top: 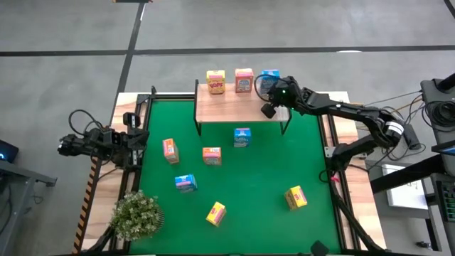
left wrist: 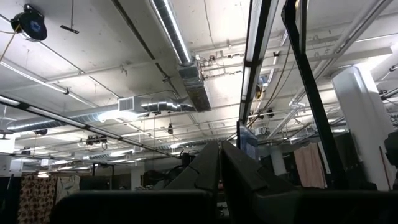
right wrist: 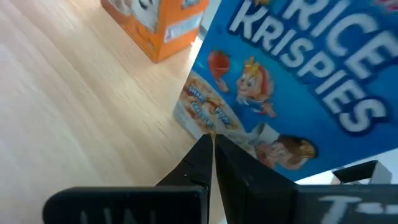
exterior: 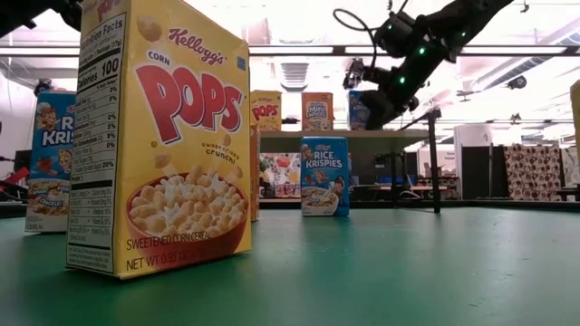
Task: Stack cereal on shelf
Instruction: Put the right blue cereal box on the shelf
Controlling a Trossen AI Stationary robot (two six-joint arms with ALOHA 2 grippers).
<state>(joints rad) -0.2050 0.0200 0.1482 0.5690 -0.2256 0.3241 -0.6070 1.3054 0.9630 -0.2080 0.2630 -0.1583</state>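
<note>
Cereal (top: 269, 77) blue box on shelf (top: 234, 109), right fingers (right wrist: 214, 163) closed beside

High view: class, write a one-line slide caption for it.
Three cereal boxes on the shelf, six on the green mat; right pincer at the blue box.

Both arms are black, built from round joints and slim links. The right arm (top: 341, 110) has a silver ring far behind its end effector (top: 269, 98), and small green lights near the wrist. Black cables loop beside the left arm (top: 99, 140). The fingers (right wrist: 233, 171) are dark, wedge-shaped.
</note>
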